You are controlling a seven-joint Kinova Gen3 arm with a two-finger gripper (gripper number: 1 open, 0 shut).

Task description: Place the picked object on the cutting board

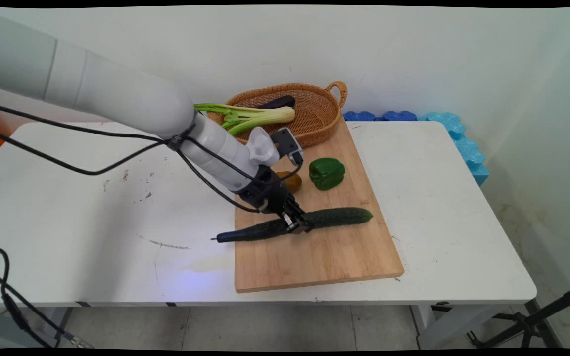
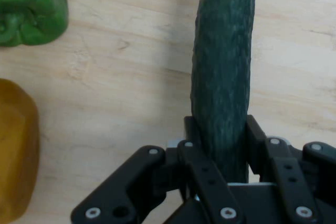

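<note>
A long dark green cucumber (image 1: 337, 217) lies across the wooden cutting board (image 1: 324, 257), its stem end reaching past the board's left edge. My gripper (image 1: 299, 225) is down on its middle, shut on the cucumber (image 2: 223, 72), with one finger pressed to each side. A green bell pepper (image 1: 326, 173) sits on the board just behind; in the hand view the pepper (image 2: 29, 6) is at the top left. A yellow-brown vegetable (image 1: 292, 181) lies left of the pepper, partly hidden by my wrist, and shows as a yellow lump (image 2: 16, 145) at the hand view's left edge.
A wicker basket (image 1: 322, 116) at the board's far end holds a stalk of celery (image 1: 245, 116) and a dark eggplant (image 1: 277, 102). Blue foam pieces (image 1: 455, 133) line the table's far right edge. Black cables hang from the arm over the table's left half.
</note>
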